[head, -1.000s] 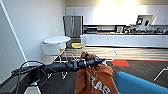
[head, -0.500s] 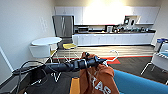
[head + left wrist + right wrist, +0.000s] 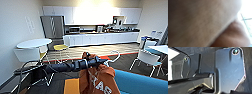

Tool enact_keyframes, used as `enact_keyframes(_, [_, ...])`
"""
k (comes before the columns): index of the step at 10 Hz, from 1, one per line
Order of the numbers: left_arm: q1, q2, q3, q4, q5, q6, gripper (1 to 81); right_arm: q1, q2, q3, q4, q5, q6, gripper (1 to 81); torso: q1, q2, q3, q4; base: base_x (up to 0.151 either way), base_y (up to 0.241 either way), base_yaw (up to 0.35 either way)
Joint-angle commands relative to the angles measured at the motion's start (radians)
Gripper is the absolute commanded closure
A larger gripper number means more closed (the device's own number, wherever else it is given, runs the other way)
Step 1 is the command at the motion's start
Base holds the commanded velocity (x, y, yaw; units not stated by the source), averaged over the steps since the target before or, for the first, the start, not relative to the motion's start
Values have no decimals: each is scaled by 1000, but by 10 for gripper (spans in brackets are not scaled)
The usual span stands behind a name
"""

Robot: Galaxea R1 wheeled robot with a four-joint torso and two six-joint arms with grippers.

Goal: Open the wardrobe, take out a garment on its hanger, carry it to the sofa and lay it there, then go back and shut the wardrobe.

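We are seeing the burnt-orange hoodie, white letters showing, bunching lower centre at the left gripper; grip: cannot tell.

Bright kitchenette with white wall cabinets, a steel refrigerator, a long white counter, a round white table and a yellow chair.
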Motion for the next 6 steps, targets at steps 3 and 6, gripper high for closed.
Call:
enact_keyframes(3, [-191, 37, 9, 26, -41, 13, 811, 45, 7, 10, 4, -41, -1, 10, 0, 0, 0, 0, 0, 0, -253])
enact_keyframes(6, [-185, 40, 7, 32, -49, 11, 811, 47, 9, 10, 4, -41, -1, 10, 0, 0, 0, 0, 0, 0, -254])
